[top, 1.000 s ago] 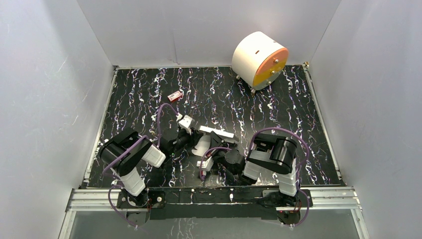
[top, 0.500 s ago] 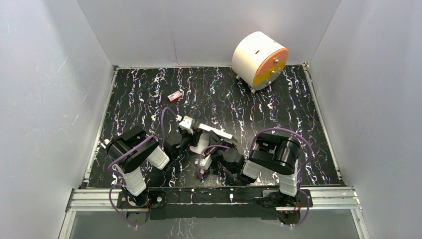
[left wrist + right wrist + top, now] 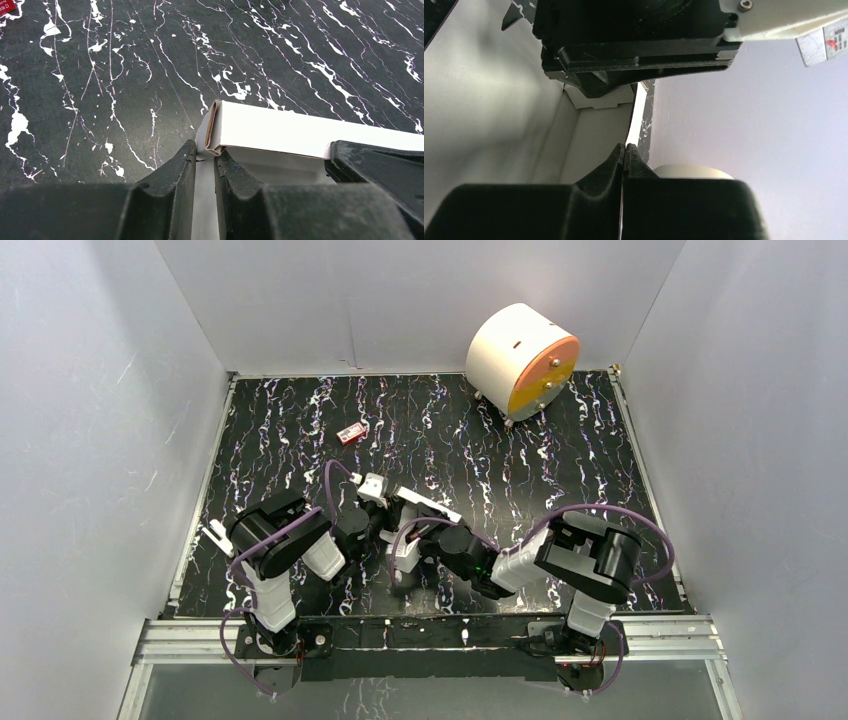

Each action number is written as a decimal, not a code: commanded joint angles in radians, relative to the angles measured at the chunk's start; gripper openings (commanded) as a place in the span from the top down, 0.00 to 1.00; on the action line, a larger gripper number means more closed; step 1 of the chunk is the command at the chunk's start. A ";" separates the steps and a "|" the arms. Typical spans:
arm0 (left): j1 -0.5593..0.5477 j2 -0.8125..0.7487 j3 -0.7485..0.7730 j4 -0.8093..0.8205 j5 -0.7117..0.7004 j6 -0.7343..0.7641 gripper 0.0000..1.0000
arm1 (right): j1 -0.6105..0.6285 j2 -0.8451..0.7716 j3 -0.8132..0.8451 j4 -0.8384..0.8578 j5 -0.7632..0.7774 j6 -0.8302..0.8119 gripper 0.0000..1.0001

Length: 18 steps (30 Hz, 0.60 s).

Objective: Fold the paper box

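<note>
Well apart from the cylinder (image 3: 522, 360), on its near left, the box (image 3: 432, 506) is being held, the left gripper (image 3: 205, 152) pinching a flap and the right gripper (image 3: 625, 148) clamping a thin wall.

Nothing readable tbh. Small sticker (image 3: 825, 44) with red marks on a white housing (image 3: 774, 17), upper right of the right wrist view: too blurry. White print on the red item (image 3: 7, 6), upper left of the left wrist view: cut off.
</note>
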 commanded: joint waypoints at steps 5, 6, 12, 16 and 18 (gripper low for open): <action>0.012 0.010 0.001 0.235 -0.068 0.054 1.00 | -0.003 -0.101 0.028 -0.109 -0.052 0.201 0.86; 0.012 0.011 -0.006 0.235 -0.060 0.065 1.00 | -0.006 -0.120 0.037 -0.141 -0.052 0.227 0.84; 0.012 0.006 -0.014 0.191 -0.007 0.117 1.00 | -0.046 -0.265 0.091 -0.368 -0.103 0.408 0.63; 0.013 -0.015 -0.009 0.135 0.012 0.131 1.00 | -0.109 -0.358 0.097 -0.472 -0.173 0.531 0.50; 0.016 -0.020 -0.009 0.116 0.014 0.136 1.00 | -0.176 -0.409 0.088 -0.503 -0.256 0.610 0.44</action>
